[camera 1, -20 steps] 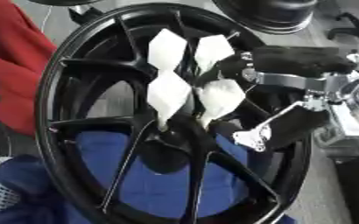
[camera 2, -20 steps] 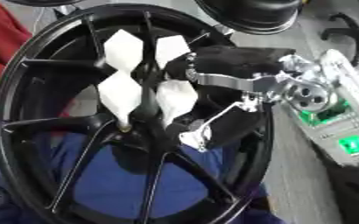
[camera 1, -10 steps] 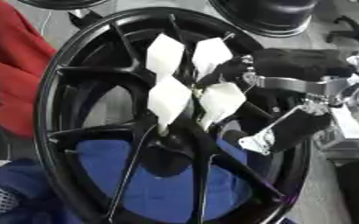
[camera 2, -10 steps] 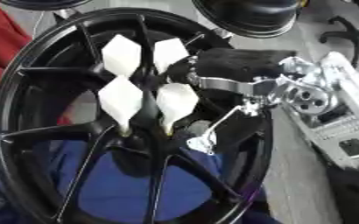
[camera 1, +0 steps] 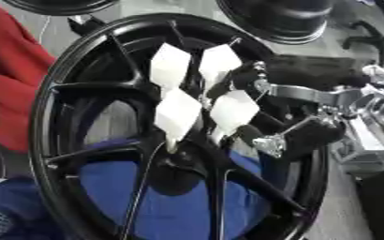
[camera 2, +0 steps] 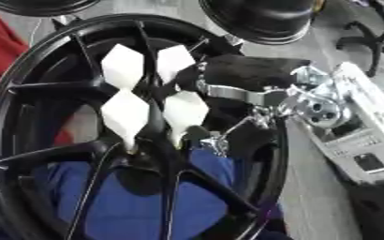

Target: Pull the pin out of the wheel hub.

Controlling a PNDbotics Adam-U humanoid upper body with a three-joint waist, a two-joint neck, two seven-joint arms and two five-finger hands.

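One black wheel fills most of both views, standing tilted with its rim running from 12 o'clock round to 6 o'clock and its spokes meeting at the wheel hub just below centre. Blue fabric shows through the spoke gaps in the lower half; red fabric lies outside the rim at 9 o'clock. Two dark round objects sit beyond the wheel at 11 and 1 o'clock. A pale grey box-shaped unit lies just outside the rim at 3 o'clock.

The right hand enters from 3 o'clock, its black body and silver wrist joints crossing the rim and reaching to the wheel's centre. Its fingers are hidden against the dark spokes, so how far they are open, and whether they have hold of anything, cannot be told. A thin silver rod with a small metal end slants down from the hand toward 8 o'clock.

Four white diamond-shaped pins stand in a cluster above the hub, two upper and two lower, narrow ends pointing toward the hub. The right-hand pair sits touching or just beside the hand; which one, if any, it contacts cannot be told.
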